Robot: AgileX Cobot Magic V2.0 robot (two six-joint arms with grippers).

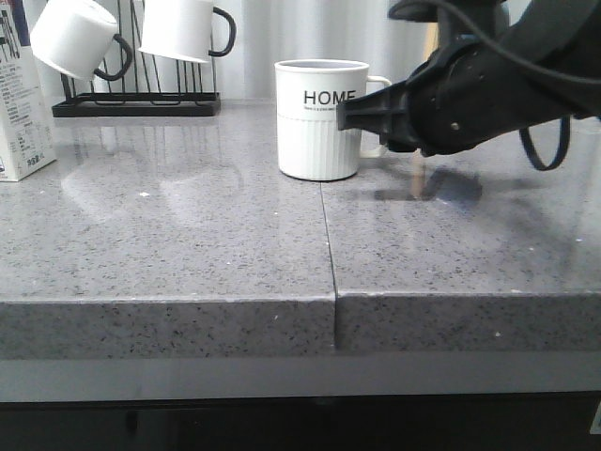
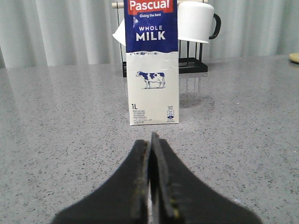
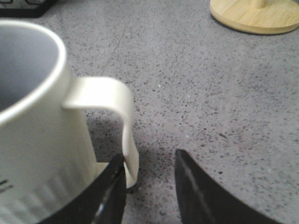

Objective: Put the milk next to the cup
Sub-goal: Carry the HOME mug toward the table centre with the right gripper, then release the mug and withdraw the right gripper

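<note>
The right hand (image 3: 149,186) has its fingers apart, both in front of the cup (image 1: 319,119) and its handle (image 3: 119,121), over the grey desk (image 1: 188,244). The left hand (image 2: 153,186) has its fingers pressed together on nothing and points at the milk (image 2: 153,65), which stands upright on the desk near its left edge, well apart from the cup, with a rack (image 1: 136,99) of hanging mugs behind it.

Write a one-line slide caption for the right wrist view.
Part-open right gripper in front of the white handle of the cup on the grey counter.
</note>
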